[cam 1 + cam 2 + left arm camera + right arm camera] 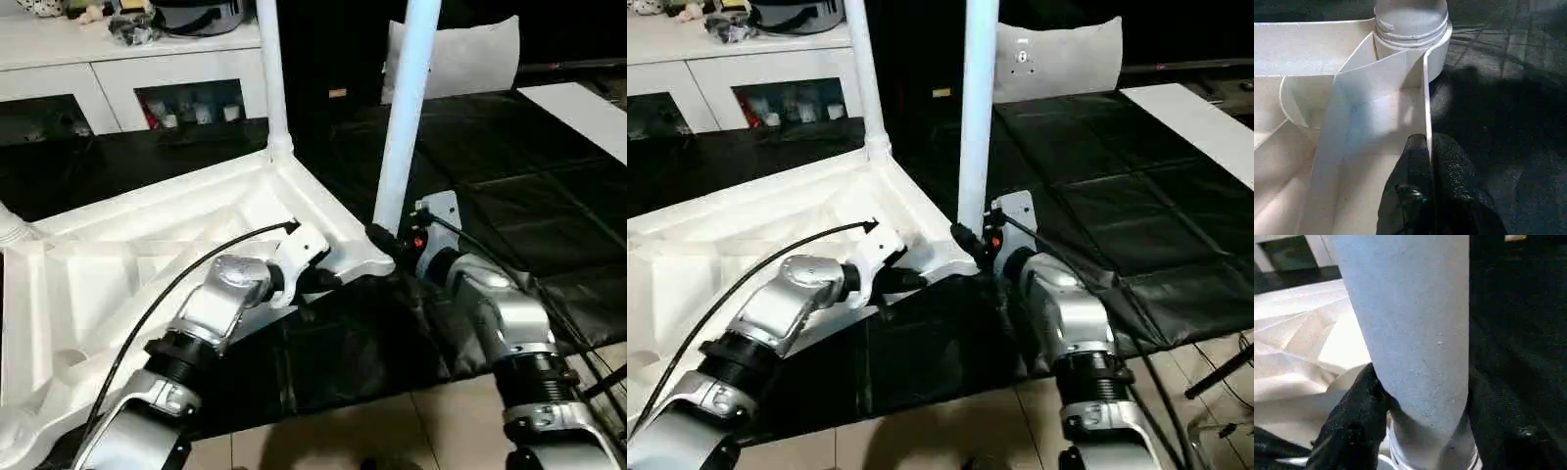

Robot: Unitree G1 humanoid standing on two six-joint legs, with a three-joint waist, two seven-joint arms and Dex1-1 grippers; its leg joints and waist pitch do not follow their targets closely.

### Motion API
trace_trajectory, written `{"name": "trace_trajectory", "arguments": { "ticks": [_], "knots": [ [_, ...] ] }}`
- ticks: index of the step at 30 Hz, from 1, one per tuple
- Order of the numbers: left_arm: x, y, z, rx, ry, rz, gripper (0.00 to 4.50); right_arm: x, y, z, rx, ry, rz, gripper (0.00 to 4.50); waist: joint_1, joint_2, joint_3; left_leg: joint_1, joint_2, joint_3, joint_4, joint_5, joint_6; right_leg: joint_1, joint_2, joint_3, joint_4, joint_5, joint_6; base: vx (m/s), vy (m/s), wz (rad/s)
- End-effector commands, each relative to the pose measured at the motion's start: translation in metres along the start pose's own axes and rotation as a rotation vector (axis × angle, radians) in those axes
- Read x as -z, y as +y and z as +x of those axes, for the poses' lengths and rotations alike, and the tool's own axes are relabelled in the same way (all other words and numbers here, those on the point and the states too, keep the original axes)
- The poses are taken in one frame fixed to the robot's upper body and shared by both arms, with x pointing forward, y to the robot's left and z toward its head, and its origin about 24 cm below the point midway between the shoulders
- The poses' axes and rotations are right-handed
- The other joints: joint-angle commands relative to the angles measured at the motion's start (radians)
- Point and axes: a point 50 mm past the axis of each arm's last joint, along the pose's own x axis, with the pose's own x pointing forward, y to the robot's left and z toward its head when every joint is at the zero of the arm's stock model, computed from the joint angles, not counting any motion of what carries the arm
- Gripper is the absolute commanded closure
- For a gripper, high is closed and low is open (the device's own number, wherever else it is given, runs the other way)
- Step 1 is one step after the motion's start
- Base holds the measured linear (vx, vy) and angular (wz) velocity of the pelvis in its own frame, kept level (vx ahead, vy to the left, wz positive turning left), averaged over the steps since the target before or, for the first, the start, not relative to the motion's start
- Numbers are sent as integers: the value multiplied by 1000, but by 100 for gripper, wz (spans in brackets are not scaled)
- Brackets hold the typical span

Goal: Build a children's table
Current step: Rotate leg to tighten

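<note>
The white tabletop [147, 264] lies upside down on a black mat, ribbed underside up. One white leg [272, 78] stands upright in the far corner socket. A second leg [404, 117] stands upright in the near right corner socket [1410, 29]. My right gripper [385, 238] is closed around this leg's lower end, one black finger [1352, 416] on each side. My left gripper [321, 280] is shut on the tabletop's thin rim wall [1426, 98] just short of that socket. Another leg's base [10, 230] shows at the far left.
A white cabinet [118, 78] with glass doors stands behind at the left. A white panel [460, 59] leans at the back, and a white board [588, 113] lies at the right. The black mat [509, 196] ends at a tiled floor [392, 431] near me.
</note>
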Motion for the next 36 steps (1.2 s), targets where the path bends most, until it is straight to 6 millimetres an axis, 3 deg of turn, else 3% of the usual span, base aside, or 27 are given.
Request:
{"name": "trace_trajectory", "arguments": {
  "ticks": [1,5,11,13,20,21,25,30,31,36],
  "knots": [
    [-22,-9,4,59,-70,72,450,8,13,2,-91,23,29,163,14,-11,-70,2,23,-8,-71,-245,69,52,-52,38,-83,-408,-140,0,0,0],
    [-12,-5,-5,84,-49,130,450,6,3,-14,-167,11,-20,132,32,-14,-72,-4,25,-5,-69,-179,94,61,-52,45,-66,-294,-181,0,0,0],
    [-1,0,-17,158,-1,207,450,2,-13,-40,-326,60,-125,79,57,-4,-72,2,30,-3,-69,-168,93,61,-54,47,-63,-302,-185,0,0,0],
    [1,2,-21,180,11,227,450,0,-17,-48,-380,90,-156,62,62,-8,-70,3,31,-3,-70,-185,92,62,-51,47,-64,-305,-185,0,0,0],
    [7,0,-40,382,41,340,450,-8,-19,-70,-656,176,-235,62,80,-8,-70,5,34,-2,-70,-209,92,62,-55,48,-61,-317,-194,0,0,0],
    [7,-1,-44,427,50,361,450,-8,-18,-73,-710,196,-252,78,82,-12,-69,4,36,-1,-70,-210,95,60,-55,48,-61,-325,-194,0,0,0],
    [9,-4,-47,489,77,402,450,-6,-15,-72,-777,214,-255,122,101,-14,-70,12,40,0,-71,-200,83,52,-57,51,-60,-335,-196,0,0,0],
    [8,-10,-49,555,68,413,450,-2,-7,-74,-871,248,-257,145,113,-12,-71,11,43,0,-71,-196,77,53,-57,55,-52,-307,-209,0,0,0],
    [8,-10,-49,556,68,413,450,-2,-7,-74,-873,249,-257,170,114,-12,-71,11,43,1,-72,-196,77,53,-57,56,-52,-305,-209,0,0,0],
    [9,-14,-50,595,62,420,450,0,-4,-72,-907,263,-261,192,116,-14,-70,9,40,1,-72,-196,73,54,-58,56,-55,-336,-197,0,0,0]
  ]
}}
